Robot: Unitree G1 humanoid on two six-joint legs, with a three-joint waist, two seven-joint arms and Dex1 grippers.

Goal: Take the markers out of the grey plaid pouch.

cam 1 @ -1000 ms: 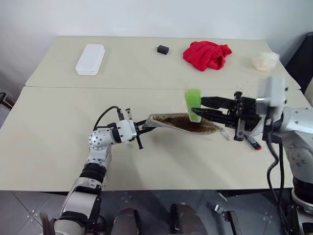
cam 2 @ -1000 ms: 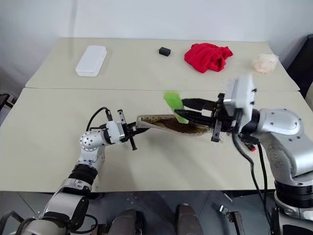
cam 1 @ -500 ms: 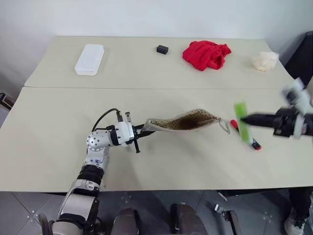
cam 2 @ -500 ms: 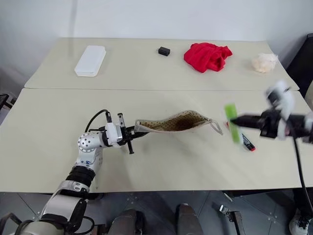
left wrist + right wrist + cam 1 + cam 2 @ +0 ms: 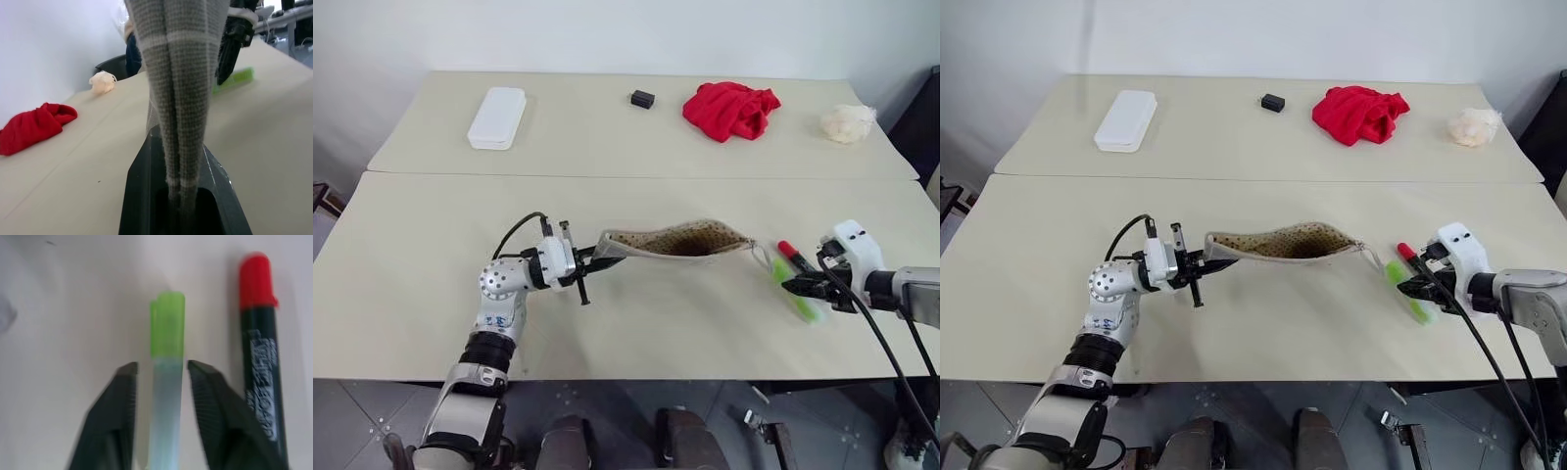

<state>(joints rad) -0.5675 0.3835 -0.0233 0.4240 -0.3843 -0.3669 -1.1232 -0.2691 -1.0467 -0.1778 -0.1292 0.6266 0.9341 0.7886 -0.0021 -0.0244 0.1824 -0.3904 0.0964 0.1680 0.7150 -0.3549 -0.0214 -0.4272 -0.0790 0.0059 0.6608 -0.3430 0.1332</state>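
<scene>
The grey plaid pouch [image 5: 680, 240] hangs open just above the near table, showing its beige dotted lining. My left gripper [image 5: 594, 265] is shut on its left end, and the plaid fabric [image 5: 178, 73] runs pinched between the black fingers. To the right, the light green marker [image 5: 167, 323] lies on the table between the fingers of my right gripper [image 5: 164, 366], which is open with a gap on each side. The marker with the red cap and dark body [image 5: 259, 342] lies right beside it. From the head, the green marker [image 5: 795, 294] and red-capped marker [image 5: 790, 253] rest just past the pouch's right end.
On the far table sit a white hard case [image 5: 496, 104], a small black block [image 5: 642, 99], a red cloth [image 5: 729, 108] and a white crumpled wad [image 5: 848, 122]. A seam [image 5: 607, 176] separates the two tables.
My right gripper carried the green marker from the pouch's mouth rightward and down to the table beside the red-capped marker, then opened. The left gripper, still holding the pouch, drifted slightly left.
</scene>
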